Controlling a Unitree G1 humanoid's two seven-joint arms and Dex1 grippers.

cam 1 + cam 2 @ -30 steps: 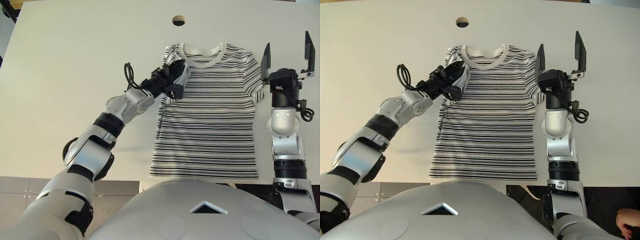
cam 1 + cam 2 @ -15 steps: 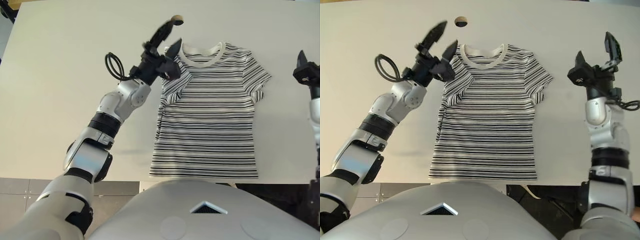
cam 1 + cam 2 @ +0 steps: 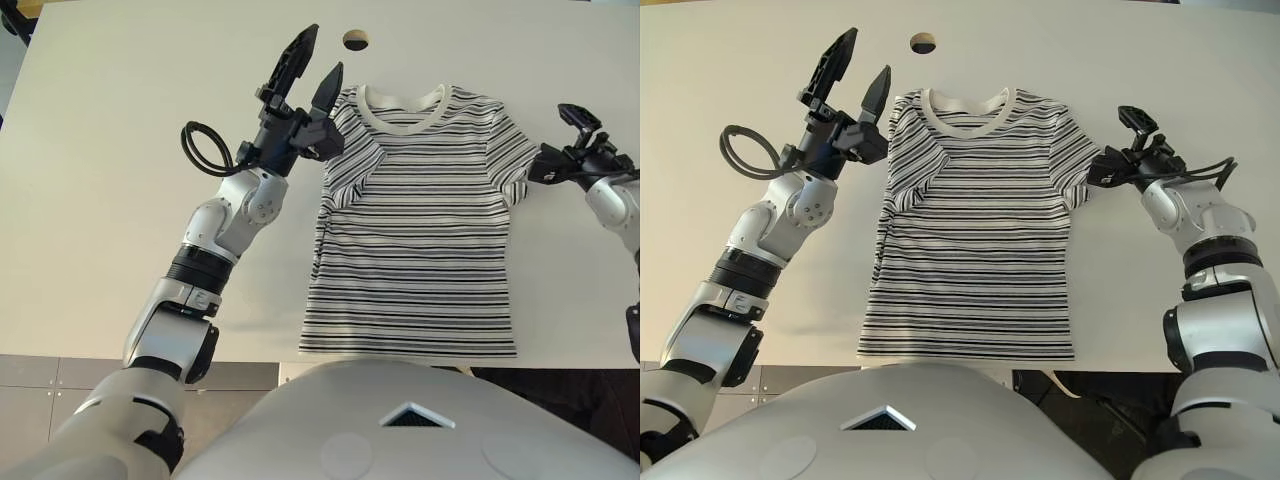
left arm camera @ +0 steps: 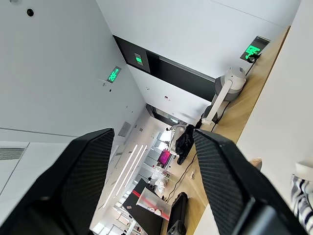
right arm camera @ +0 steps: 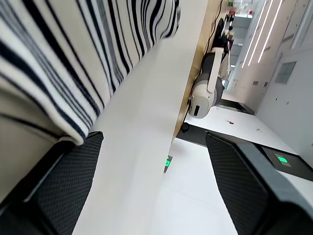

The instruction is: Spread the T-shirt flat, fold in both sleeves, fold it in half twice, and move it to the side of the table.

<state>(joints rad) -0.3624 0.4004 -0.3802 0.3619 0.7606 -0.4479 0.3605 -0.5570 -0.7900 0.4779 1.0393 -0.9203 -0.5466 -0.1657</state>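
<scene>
**Mia:** Where is the T-shirt (image 3: pixel 410 220)?

**Ben:** It lies flat on the bench (image 3: pixel 120 150), right in front of the robot, with the neck at the far end. The left sleeve (image 3: pixel 348 178) is folded in over the chest. The right sleeve (image 3: pixel 515 160) sticks out to the side.

**Mia:** So what step is it?

**Ben:** I think it is time to fold the right sleeve in.

**Mia:** What about the left jaws?

**Ben:** They hang up in the air, just beside the shirt's left shoulder. They are partly open and hold nothing.

**Mia:** And the right jaws?

**Ben:** They are down low at the edge of the right sleeve. They are open too. The stripy cloth lies by one finger, but nothing looks pinched yet.

**Mia:** How can it do the fold well?

**Ben:** Slide one finger under the sleeve edge, then close on just that bit. If it grabs the body of the shirt too, the whole shirt may drag. Lift only a little and carry the sleeve across to the chest. Lay it down so that side makes a straight line, like the left side. Let go before pulling away, so the fold does not flip back.
</scene>
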